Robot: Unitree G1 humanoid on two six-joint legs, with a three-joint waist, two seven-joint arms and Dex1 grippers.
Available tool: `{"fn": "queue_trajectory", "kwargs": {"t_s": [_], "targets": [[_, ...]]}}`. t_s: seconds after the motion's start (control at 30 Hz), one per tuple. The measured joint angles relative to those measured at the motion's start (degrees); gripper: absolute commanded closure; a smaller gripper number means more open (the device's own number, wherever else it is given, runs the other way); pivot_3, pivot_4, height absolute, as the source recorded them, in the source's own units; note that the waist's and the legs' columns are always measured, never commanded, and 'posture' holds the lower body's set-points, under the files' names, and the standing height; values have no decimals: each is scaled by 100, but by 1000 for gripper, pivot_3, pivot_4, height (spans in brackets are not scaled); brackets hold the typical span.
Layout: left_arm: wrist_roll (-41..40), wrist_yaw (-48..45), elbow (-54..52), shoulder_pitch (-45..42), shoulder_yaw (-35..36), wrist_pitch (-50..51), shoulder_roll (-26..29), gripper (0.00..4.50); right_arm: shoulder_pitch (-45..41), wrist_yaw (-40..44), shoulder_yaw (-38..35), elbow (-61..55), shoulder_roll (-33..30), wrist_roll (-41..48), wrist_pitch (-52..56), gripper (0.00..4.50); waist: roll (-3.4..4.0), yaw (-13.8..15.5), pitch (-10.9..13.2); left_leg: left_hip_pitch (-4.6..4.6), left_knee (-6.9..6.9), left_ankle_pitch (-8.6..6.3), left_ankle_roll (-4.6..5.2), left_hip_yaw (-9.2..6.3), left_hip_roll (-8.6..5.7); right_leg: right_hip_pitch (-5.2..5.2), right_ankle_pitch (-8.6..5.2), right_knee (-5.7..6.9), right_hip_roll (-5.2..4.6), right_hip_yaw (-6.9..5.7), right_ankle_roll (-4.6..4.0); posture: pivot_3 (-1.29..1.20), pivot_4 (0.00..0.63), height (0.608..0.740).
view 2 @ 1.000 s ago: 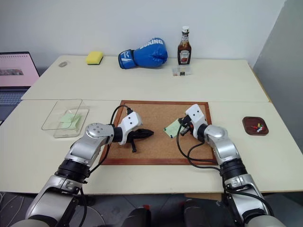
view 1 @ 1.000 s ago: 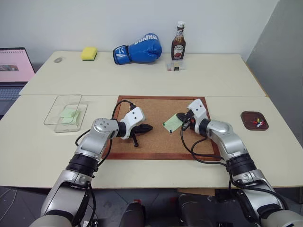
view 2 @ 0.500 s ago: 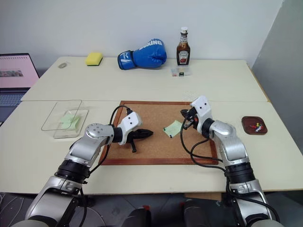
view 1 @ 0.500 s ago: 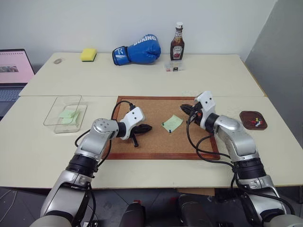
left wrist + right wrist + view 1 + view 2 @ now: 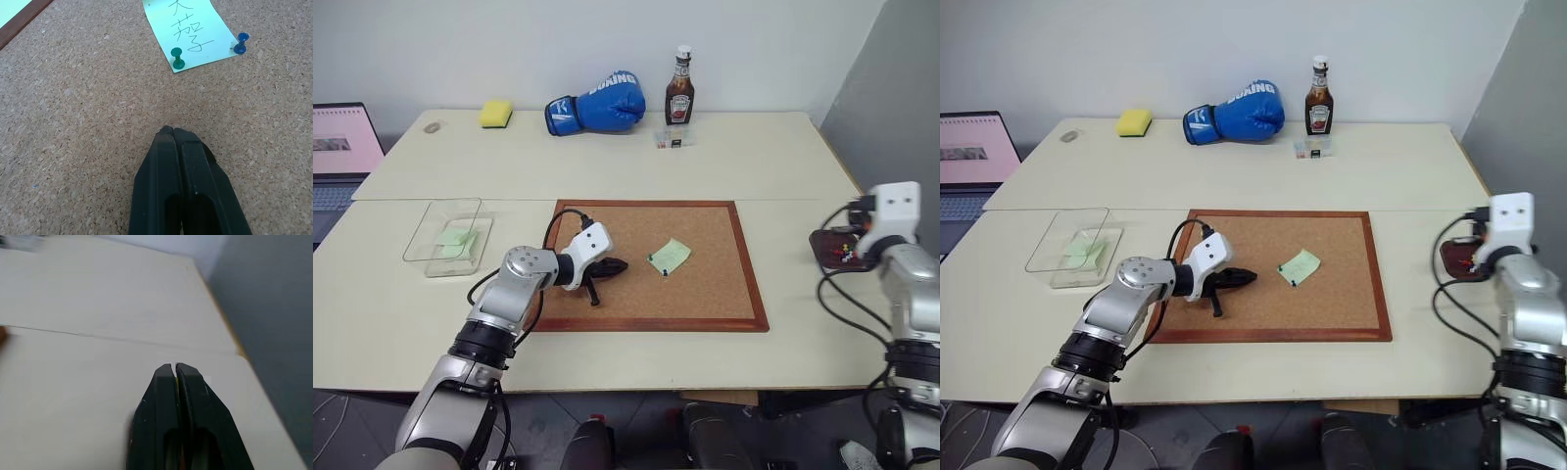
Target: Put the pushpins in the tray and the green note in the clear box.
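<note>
Right tool (image 5: pixel 175 366) is pinched shut over the tray (image 5: pixel 824 247) at 3 o'clock; left tool (image 5: pixel 173 129) closed, empty. Green note (image 5: pixel 670 256) sits mid-board, two pushpins (image 5: pixel 178 58) left; clear box (image 5: pixel 450 235) waits at 9.

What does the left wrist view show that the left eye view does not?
Left wrist view alone: handwriting on the green note. Left eye view alone: the clear box, tray, boxing glove and sauce bottle. Both: the note, the two pins at its edge, the cork board and the shut left gripper.
</note>
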Motion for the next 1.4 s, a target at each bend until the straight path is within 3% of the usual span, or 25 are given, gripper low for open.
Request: {"fn": "queue_trajectory", "kwargs": {"t_s": [0.3,0.77,1.4], "targets": [[77,52,110,-46,-3,-22,-90,4500,-600,338,-234,952,116,815,561,4490,11,-15,-6,6,7,9,14,4,-3,10,-1,0,0,8,-1,0,150,740],[77,137,-221,163,45,21,-7,4500,-1078,136,97,2601,143,601,-446,4490,11,-30,-6,2,-6,7,15,4,-3,6,0,-6,1,7,1,0,150,740],[77,94,-39,48,1,10,-22,4500,-992,82,156,2579,19,575,-667,599,11,-27,-6,2,-6,7,15,3,-4,6,-1,-6,1,8,0,0,150,740]]}}
